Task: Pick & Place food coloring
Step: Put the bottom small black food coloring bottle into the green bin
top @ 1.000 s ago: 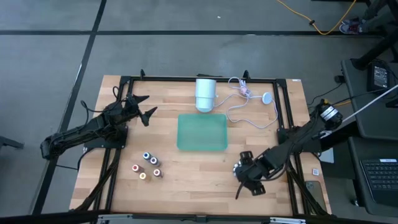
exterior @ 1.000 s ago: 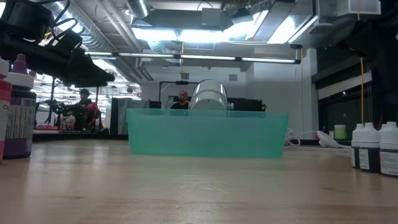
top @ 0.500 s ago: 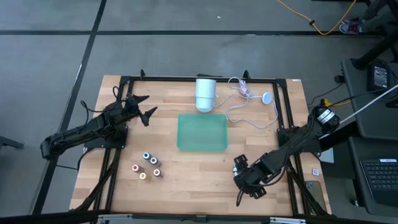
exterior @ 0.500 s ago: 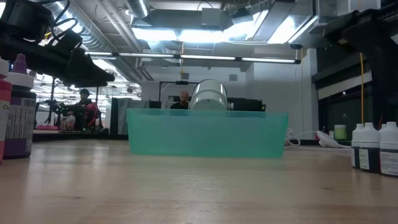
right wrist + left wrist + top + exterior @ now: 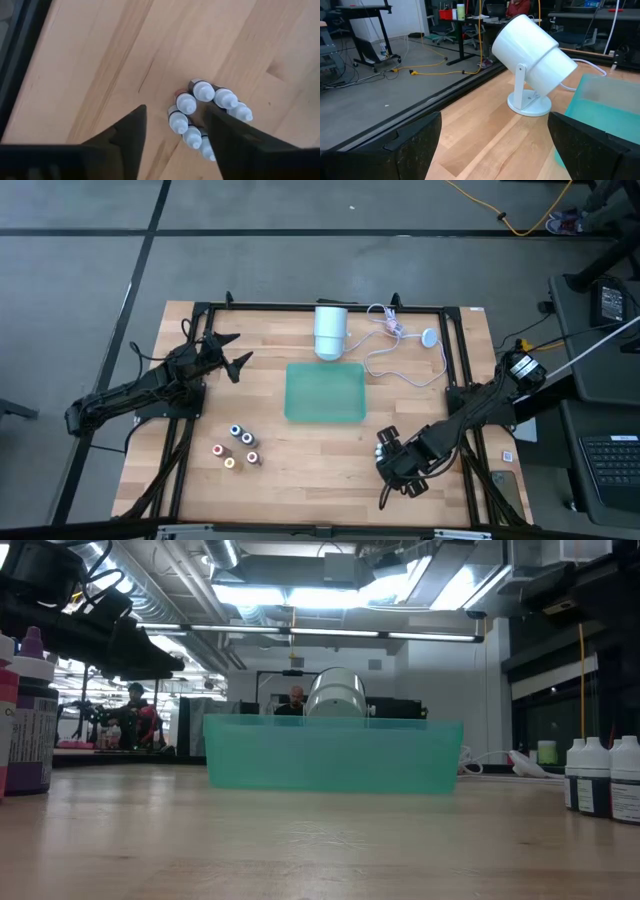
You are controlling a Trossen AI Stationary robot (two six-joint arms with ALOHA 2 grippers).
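The food coloring (image 5: pixel 238 446), several tiny upright bottles with coloured tops, stands on the wooden table at the near left; one edge of the group shows in the low view (image 5: pixel 28 720). A second cluster of white-capped bottles (image 5: pixel 205 112) stands at the near right (image 5: pixel 600 775). My right gripper (image 5: pixel 175 137) hovers half-open above this cluster, pointing down, touching nothing; in the high view (image 5: pixel 395 470) it hides the bottles. My left gripper (image 5: pixel 230 352) waits open over the table's left side, facing the white cylinder (image 5: pixel 532 50).
A teal tray (image 5: pixel 325 392) sits in the table's middle. The large white cylinder on a stand (image 5: pixel 330 330) is behind it, with a white cable and puck (image 5: pixel 428 337) to its right. A black frame (image 5: pixel 460 380) borders the table. People show in the room beyond.
My right gripper has shifted a little toward the table's left edge, closing above the white-capped bottles. Nothing on the table has moved.
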